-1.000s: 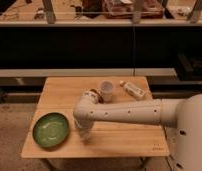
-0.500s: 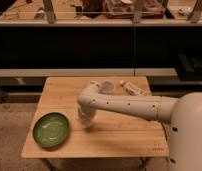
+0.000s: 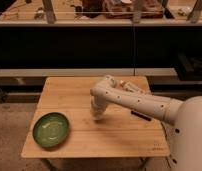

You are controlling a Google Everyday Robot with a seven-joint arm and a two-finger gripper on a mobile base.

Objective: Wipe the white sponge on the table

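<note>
The light wooden table (image 3: 69, 97) fills the middle of the camera view. My white arm reaches in from the right, bends at its elbow over the table's back half and points down. The gripper (image 3: 97, 114) is at the table's centre, low over the surface or touching it. The white sponge does not show as a separate thing. The gripper's lower end is pale, and I cannot tell whether the sponge is under it or in it.
A green bowl (image 3: 51, 130) sits at the table's front left. A dark brown block (image 3: 140, 116) lies right of the gripper, partly under the arm. A pale bottle (image 3: 132, 89) lies at the back right behind the arm. A dark shelf unit stands behind the table.
The gripper has slid across the table from front-left, near the bowl, toward the centre and slightly back. The arm's elbow has swung right with it.
</note>
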